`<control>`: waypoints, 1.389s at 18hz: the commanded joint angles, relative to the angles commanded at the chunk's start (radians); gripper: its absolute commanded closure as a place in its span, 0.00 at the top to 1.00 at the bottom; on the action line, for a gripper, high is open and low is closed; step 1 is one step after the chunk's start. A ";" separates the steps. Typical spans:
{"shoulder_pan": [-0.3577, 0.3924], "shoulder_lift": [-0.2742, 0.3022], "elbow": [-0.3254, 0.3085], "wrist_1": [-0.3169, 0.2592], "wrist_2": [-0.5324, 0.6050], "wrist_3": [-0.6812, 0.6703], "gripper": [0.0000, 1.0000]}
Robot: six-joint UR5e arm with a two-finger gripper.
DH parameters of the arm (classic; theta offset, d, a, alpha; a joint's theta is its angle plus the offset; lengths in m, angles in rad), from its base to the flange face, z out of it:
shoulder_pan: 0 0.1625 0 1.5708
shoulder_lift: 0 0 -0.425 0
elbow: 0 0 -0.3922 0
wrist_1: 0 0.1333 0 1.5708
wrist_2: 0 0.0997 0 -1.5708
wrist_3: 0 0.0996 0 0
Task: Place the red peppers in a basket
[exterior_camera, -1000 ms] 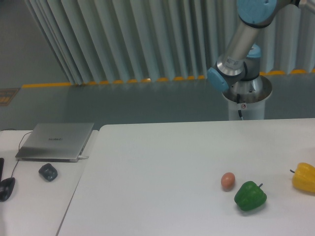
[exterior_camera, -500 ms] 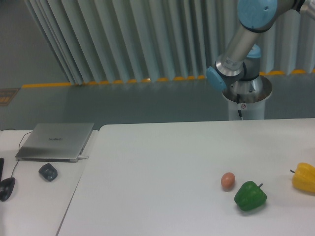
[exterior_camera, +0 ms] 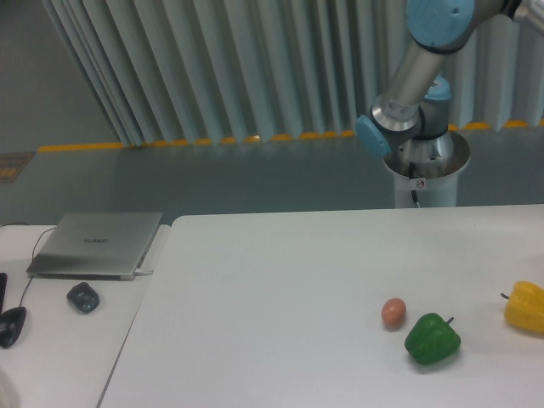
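Camera crops yellow pepper [exterior_camera: 525, 307]; pincer outside frame.

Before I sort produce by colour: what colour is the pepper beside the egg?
Green, seen in the fixed camera view.

You cannot see the gripper: the arm [exterior_camera: 416, 72] runs out through the top edge, well above the green pepper [exterior_camera: 432, 339], so only its elbow and base show. The yellow pepper [exterior_camera: 525, 307], to the right of the green pepper, is cut by the right edge. Far to the left of the green pepper, a dark object [exterior_camera: 10, 325] is clipped by the left edge. The worktop [exterior_camera: 280, 306] continues past the bottom edge.
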 joint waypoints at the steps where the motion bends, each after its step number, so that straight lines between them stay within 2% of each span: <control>1: -0.002 0.029 -0.015 -0.005 0.000 0.002 1.00; 2: -0.009 0.067 -0.040 -0.023 0.002 0.002 1.00; 3: -0.017 0.080 -0.046 -0.063 0.002 0.000 1.00; 9: -0.106 0.181 -0.048 -0.299 0.011 0.002 1.00; 11: -0.133 0.187 -0.046 -0.337 0.058 0.003 1.00; 13: -0.162 0.189 -0.046 -0.353 0.109 0.024 1.00; 18: -0.202 0.186 -0.038 -0.382 0.120 0.037 1.00; 21: -0.209 0.177 -0.034 -0.382 0.118 0.112 1.00; 25: -0.212 0.158 -0.032 -0.371 0.109 0.123 1.00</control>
